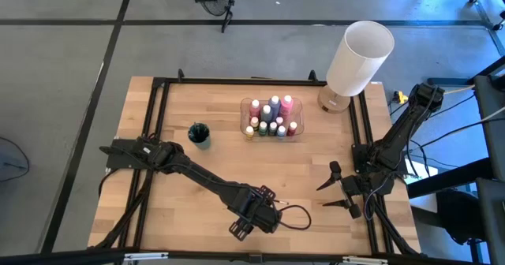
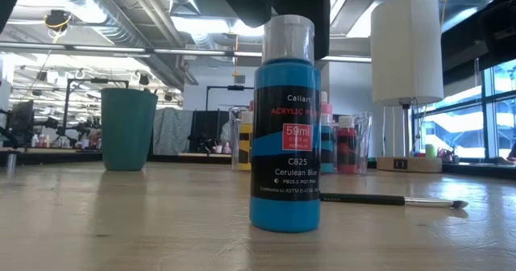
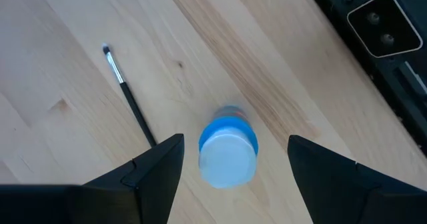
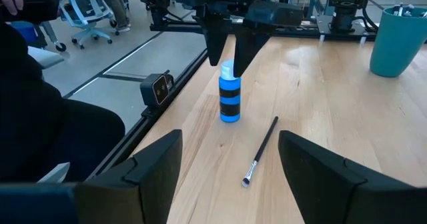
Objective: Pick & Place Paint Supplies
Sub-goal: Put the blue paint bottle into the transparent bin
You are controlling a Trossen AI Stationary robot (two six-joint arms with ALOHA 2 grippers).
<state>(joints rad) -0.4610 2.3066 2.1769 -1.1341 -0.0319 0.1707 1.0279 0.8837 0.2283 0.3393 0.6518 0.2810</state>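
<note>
A blue paint bottle with a clear cap stands upright on its base on the wooden table, near the front edge. My left gripper hangs over it, pointing down, open. One finger stands on each side of the cap, and I see a gap on both sides. In the high view the gripper hides the bottle. A thin dark paintbrush lies flat beside the bottle. My right gripper waits open at the table's right side.
A clear tray full of small paint bottles sits at the far middle, with a teal cup to its left. A big white lamp stands at the far right corner. A black frame rail runs around the table.
</note>
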